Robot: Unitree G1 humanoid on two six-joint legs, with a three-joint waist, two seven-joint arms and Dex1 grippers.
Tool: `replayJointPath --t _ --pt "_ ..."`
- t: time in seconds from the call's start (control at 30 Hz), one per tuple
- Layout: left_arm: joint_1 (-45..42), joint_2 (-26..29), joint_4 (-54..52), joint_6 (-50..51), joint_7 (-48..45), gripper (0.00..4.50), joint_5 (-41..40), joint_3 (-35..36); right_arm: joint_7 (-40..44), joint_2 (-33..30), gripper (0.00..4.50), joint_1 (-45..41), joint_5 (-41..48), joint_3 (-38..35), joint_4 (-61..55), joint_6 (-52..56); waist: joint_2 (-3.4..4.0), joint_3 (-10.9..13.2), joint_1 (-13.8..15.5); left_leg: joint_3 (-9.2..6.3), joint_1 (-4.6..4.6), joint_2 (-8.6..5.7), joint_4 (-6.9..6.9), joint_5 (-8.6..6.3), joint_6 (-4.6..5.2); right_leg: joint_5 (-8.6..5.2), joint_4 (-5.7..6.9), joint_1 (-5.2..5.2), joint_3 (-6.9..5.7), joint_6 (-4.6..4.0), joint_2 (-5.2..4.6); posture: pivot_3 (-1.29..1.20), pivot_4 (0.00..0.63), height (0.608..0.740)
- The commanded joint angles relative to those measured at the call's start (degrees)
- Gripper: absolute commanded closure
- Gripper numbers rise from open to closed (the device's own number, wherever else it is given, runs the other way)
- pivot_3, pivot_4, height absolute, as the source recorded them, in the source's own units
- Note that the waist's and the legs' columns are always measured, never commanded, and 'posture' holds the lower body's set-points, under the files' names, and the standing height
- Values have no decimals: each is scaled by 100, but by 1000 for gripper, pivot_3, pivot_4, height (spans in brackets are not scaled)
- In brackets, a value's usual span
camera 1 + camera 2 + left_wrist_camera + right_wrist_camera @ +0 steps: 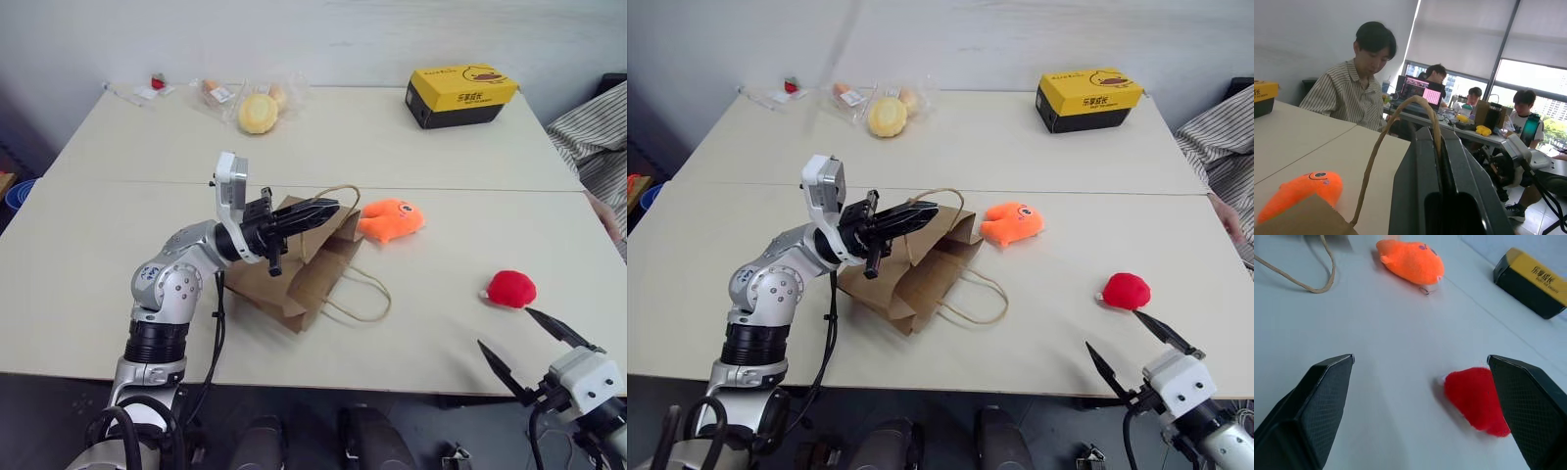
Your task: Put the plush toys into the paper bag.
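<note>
Two plush toys are lying on the table (98, 245), outside the paper bag (294, 279); the orange toy (391, 219) is resting just beside the bag's mouth; the red toy (510, 289) is sitting well apart, near the front edge; one cord handle (1396, 147) is being pinched by the left gripper (318, 211); the right gripper (532, 348) is being held wide, just short of the red toy; a yellow box (460, 95) is standing far back.
</note>
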Motion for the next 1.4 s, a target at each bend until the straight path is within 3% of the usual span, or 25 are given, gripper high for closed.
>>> replayJointPath --t 0.03,0.17,0.4,0.57,0.63,0.83,1.03,1.13,1.27,1.4 --pt "-74 33 -94 -30 -14 4500 13 16 -107 -598 48 -1386 -500 689 151 595 2 2 -43 10 13 -1 -1 0 0 1 5 4 10 1 1 0 150 740" --pt "-84 74 -64 -49 13 4500 99 -2 -254 -914 48 -3276 -1033 1668 603 2425 6 2 6 7 26 2 -23 9 -11 -2 9 3 10 -3 7 0 150 740" --pt "-105 175 -63 -28 -19 4500 162 -8 -14 -1112 48 -5581 -2332 3334 2932 1865 7 2 110 -9 -42 1 -24 13 -16 -6 -4 -43 -12 -11 -2 0 150 740" --pt "-83 172 -96 -83 54 4500 216 20 144 -881 48 -6498 -2481 3768 4161 1929 7 2 115 -6 -53 -1 -6 8 -8 -2 -7 -42 -13 -3 -7 0 150 740" --pt "-63 153 -145 -76 94 4500 210 28 51 -793 429 -6711 -2479 3808 4437 1706 7 2 112 -8 -52 0 0 8 -7 -2 -7 -42 -15 -3 -7 0 150 740" --pt "-5 134 -220 -86 150 4500 212 15 78 -811 2454 -6719 -2365 3771 4561 1271 7 2 103 -8 -52 0 1 8 -8 -1 -4 -41 -15 -3 -7 0 150 740" --pt "-18 69 -232 -84 140 4500 228 -74 519 -1247 4263 -6023 -1463 3048 3552 1123 8 2 144 -12 -56 1 1 7 -8 -1 -3 -40 -19 -2 -8 0 150 740" --pt "-96 68 -229 -88 115 4500 252 -114 951 -1891 4376 -5443 -1054 2561 2381 1663 12 5 162 -14 -64 -1 8 5 -3 4 -4 -39 -21 7 -9 0 150 740" --pt "-227 29 -202 24 189 4500 163 -85 1541 -2343 4376 -4450 178 2058 401 3140 13 5 136 -23 -64 2 9 2 1 4 -8 -32 -26 8 -6 0 150 740" --pt "-243 -12 -172 143 143 4500 97 -108 1352 -2206 4376 -4137 572 2300 -693 4107 11 6 90 -20 -38 4 6 0 -1 4 -17 -19 -15 7 1 0 150 740"
